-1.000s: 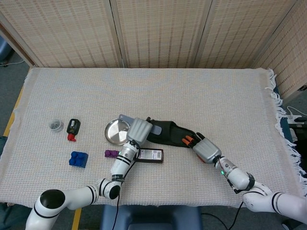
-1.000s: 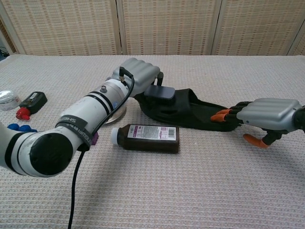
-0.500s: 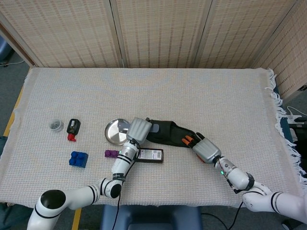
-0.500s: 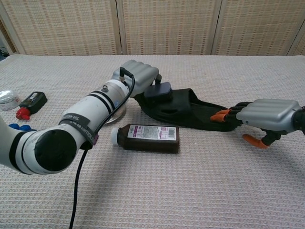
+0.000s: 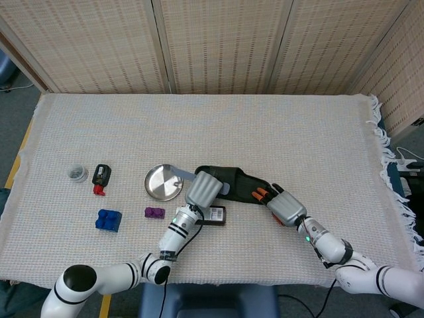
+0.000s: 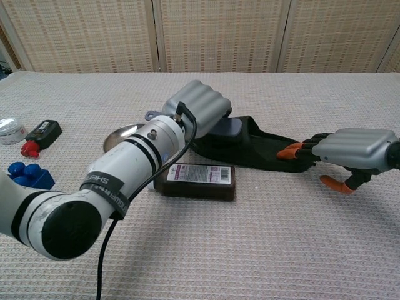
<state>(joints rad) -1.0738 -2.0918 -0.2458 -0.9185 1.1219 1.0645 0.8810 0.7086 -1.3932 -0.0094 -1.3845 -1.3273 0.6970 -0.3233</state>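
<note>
My left hand grips a flat grey-blue tool. It hovers over the left end of a black pouch lying mid-table. One end of the tool sticks out toward the silver dish; the other end lies at the pouch's left end. My right hand lies at the pouch's right end, its orange-tipped fingers resting on the fabric and its thumb apart on the cloth. A brown labelled bottle lies on its side just in front of the pouch, partly under my left forearm.
To the left lie a purple block, a blue brick, a black-and-red item and a small clear jar. The cloth-covered table has a fringed right edge; woven screens stand behind.
My left hand has moved slightly right with the grey-blue tool, off the dish and over the pouch's left end and the bottle. The right hand has stayed put.
</note>
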